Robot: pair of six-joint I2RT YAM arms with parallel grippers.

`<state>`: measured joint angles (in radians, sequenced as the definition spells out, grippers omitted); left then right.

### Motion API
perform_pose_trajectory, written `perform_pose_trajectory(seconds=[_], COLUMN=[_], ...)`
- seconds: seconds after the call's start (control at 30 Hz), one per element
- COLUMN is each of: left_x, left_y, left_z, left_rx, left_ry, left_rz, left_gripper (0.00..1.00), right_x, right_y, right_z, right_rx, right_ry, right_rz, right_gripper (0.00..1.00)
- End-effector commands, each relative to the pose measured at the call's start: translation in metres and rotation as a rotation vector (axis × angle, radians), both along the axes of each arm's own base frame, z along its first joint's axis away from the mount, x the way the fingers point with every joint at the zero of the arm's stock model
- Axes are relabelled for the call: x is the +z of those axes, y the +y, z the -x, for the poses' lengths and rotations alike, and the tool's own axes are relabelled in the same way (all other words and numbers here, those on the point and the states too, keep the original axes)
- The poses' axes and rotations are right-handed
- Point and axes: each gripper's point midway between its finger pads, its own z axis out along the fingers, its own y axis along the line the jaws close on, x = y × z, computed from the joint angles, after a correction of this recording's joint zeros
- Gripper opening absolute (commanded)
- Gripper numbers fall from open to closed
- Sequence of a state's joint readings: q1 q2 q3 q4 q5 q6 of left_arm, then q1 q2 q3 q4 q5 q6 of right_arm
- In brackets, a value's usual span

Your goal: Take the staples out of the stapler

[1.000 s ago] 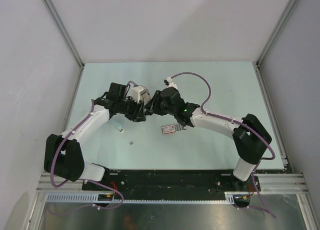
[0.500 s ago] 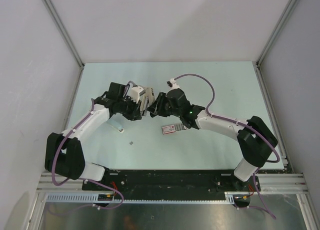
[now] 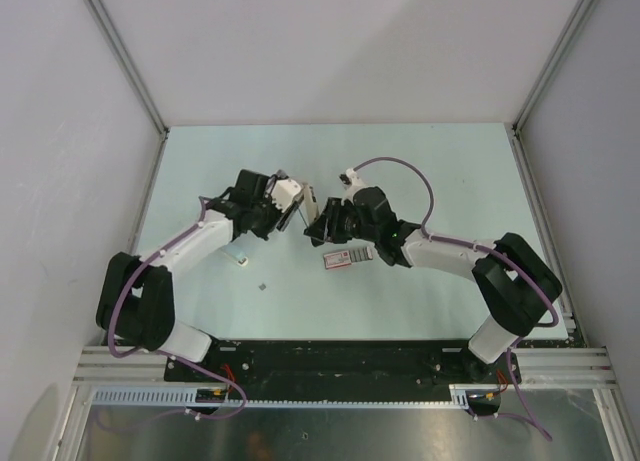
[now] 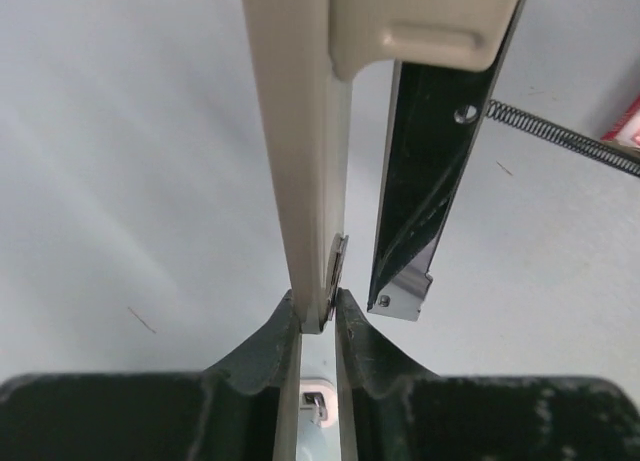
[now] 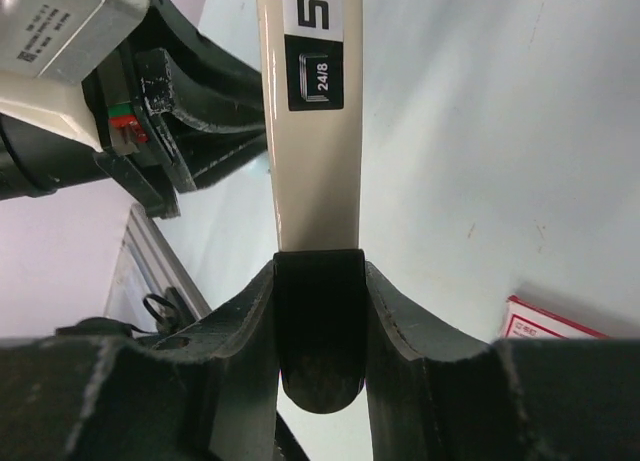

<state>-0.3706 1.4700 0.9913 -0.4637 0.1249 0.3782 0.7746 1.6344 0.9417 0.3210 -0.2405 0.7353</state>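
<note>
Pale green table [image 3: 450, 171], a pink-red box [image 3: 342, 258] lying on it. Above it, left gripper [image 4: 318, 316] and right gripper [image 5: 318, 271] both clamp the cream stapler [image 4: 295, 131].

Centre barred: stapler [image 5: 310, 131] bridges both arms; pink-red box [image 3: 345, 258] beside right arm [image 3: 440, 251]; far table [image 3: 450, 156] open.

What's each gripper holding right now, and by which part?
Both hold the stapler: left gripper pinches the end of its cream base, right gripper clamps its black end cap.
</note>
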Motion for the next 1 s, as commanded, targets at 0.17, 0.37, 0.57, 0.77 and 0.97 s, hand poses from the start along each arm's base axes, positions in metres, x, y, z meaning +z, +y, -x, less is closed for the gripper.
perform_pose_trajectory(seconds=[0.17, 0.37, 0.57, 0.77, 0.97], left_x=[0.009, 0.003, -0.005, -0.015, -0.021], left_y=[0.006, 0.018, 0.023, 0.02, 0.023], left_z=[-0.034, -0.035, -0.028, -0.015, -0.007], left_rx=[-0.011, -0.008, -0.049, -0.135, -0.203], left_ry=[-0.289, -0.348, -0.38, -0.419, -0.481], left_rz=[-0.282, -0.391, -0.471, -0.542, -0.62], left_gripper=[0.0, 0.0, 0.0, 0.0, 0.0], right_x=[-0.007, -0.018, -0.022, -0.023, -0.026], right_y=[-0.016, -0.029, -0.038, -0.04, -0.047], right_z=[0.005, 0.006, 0.004, 0.003, -0.001], right_rx=[0.077, 0.081, 0.073, 0.077, 0.085], right_ry=[-0.095, -0.088, -0.087, -0.085, -0.076], right_rz=[0.026, 0.038, 0.045, 0.039, 0.042], right_gripper=[0.0, 0.0, 0.0, 0.0, 0.0])
